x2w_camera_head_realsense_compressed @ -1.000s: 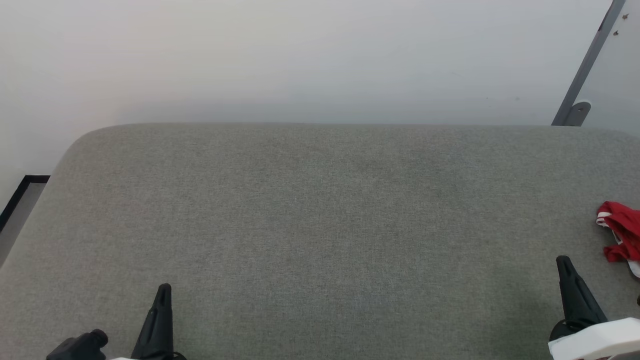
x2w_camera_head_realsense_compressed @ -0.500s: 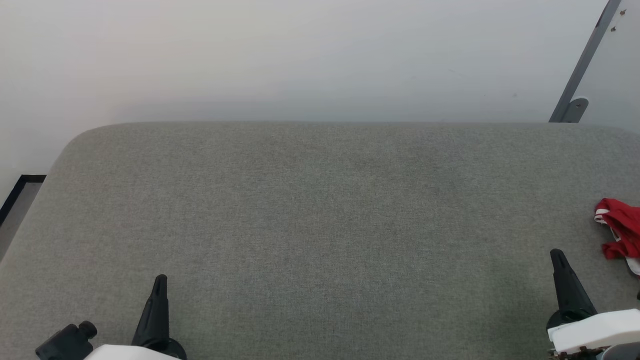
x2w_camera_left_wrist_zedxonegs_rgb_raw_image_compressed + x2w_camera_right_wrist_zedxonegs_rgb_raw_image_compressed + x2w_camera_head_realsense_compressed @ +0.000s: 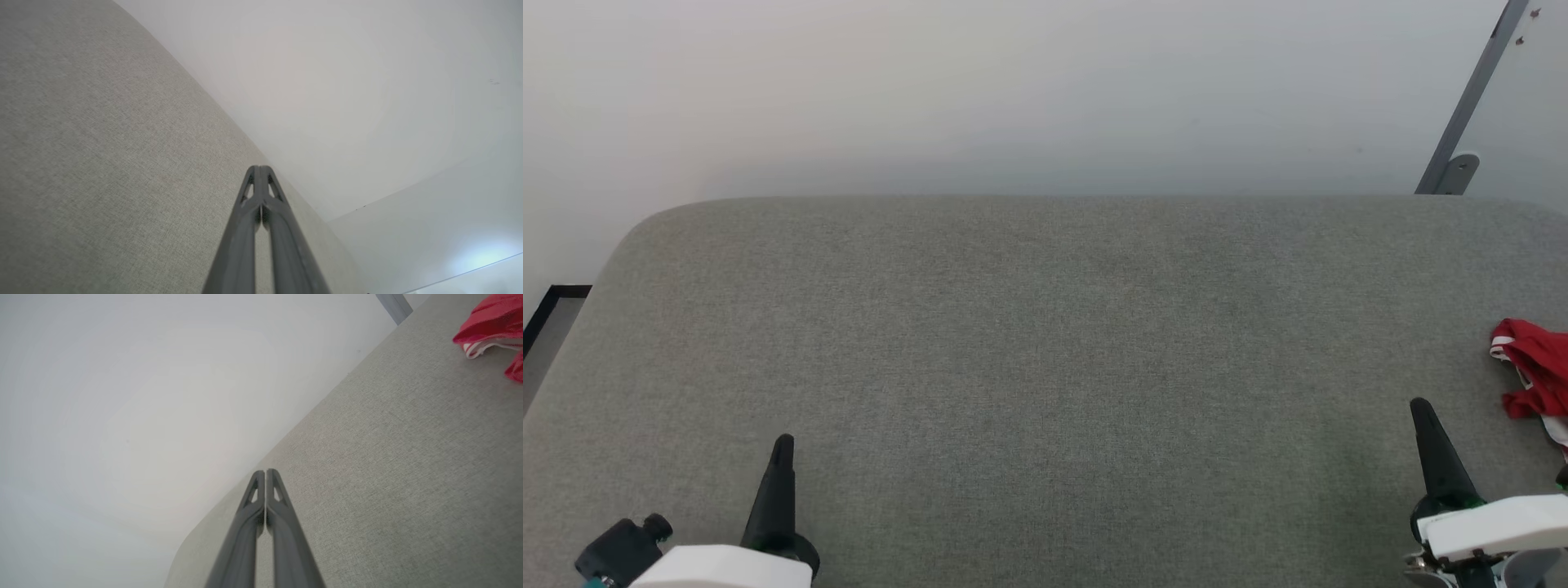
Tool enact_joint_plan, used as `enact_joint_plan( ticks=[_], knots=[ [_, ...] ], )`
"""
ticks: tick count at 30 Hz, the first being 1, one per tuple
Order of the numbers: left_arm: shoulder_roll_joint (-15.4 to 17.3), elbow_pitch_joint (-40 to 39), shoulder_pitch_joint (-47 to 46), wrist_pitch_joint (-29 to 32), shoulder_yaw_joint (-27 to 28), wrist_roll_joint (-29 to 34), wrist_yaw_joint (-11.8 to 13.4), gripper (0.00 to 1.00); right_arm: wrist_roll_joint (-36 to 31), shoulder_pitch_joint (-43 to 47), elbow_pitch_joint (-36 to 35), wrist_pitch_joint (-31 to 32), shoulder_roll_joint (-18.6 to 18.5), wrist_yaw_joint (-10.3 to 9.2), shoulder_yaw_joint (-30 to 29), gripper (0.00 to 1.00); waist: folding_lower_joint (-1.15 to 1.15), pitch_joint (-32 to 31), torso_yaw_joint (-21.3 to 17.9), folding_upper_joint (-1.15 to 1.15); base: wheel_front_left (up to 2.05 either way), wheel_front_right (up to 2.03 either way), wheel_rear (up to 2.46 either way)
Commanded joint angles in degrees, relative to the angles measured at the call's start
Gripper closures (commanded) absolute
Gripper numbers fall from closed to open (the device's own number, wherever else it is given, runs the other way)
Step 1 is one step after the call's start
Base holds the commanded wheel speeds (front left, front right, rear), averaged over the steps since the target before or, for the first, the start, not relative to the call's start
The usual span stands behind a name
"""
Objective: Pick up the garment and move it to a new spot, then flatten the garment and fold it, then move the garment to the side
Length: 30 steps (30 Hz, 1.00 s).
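The garment (image 3: 1535, 367), red with a bit of white trim, lies crumpled at the far right edge of the head view, partly cut off by the frame. It also appears at the top right of the right wrist view as a red bunch (image 3: 492, 320). My right gripper (image 3: 1421, 408) is shut and empty, a short way left of and nearer than the garment. Its fingertips meet in the right wrist view (image 3: 265, 473). My left gripper (image 3: 783, 445) sits at the lower left, shut with nothing in it; its tips touch in the left wrist view (image 3: 259, 168).
A wide grey fabric surface (image 3: 1029, 351) with rounded far corners spreads before me. A pale wall (image 3: 1013, 90) stands behind it. A grey metal bar (image 3: 1462, 114) leans at the upper right. Dark floor edging (image 3: 551, 298) shows past the left corner.
The head view has shifted a little, so everything sits slightly higher and further left. Both arms have come further into the picture, more white forearm showing. The garment lies as before.
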Motion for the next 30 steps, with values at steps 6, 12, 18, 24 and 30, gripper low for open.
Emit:
enact_joint_plan(
  ticks=[6,12,18,24,30],
  knots=[
    [0.14,0.18,-2.49,1.21,0.78,-5.03,0.01,1.0,4.33,-2.12,0.07,0.89,0.43,0.02,-0.3,1.0,0.0,0.18,-0.18,0.0,0.0,0.0,0.0],
    [-0.03,0.61,-3.11,2.05,1.08,-7.91,0.01,1.0,6.95,-2.48,0.53,1.38,0.83,0.02,-0.36,1.0,0.0,0.31,-0.33,0.0,0.0,0.0,0.0],
    [-0.23,1.11,-3.97,3.04,1.46,-11.2,0.02,1.0,9.98,-3.22,0.91,2.0,1.28,0.02,-0.42,1.0,0.0,0.48,-0.5,0.0,0.0,0.0,0.0],
    [-0.44,1.61,-4.77,3.9,1.84,-14.3,0.02,1.0,12.83,-3.66,1.39,2.58,1.72,0.02,-0.49,1.0,0.0,0.64,-0.67,0.0,0.0,0.0,0.0],
    [-0.67,2.12,-5.34,4.77,2.22,-17.21,0.02,1.0,15.56,-4.32,1.86,3.13,2.19,0.02,-0.54,1.0,0.0,0.8,-0.84,0.0,0.0,0.0,0.0]
  ],
)
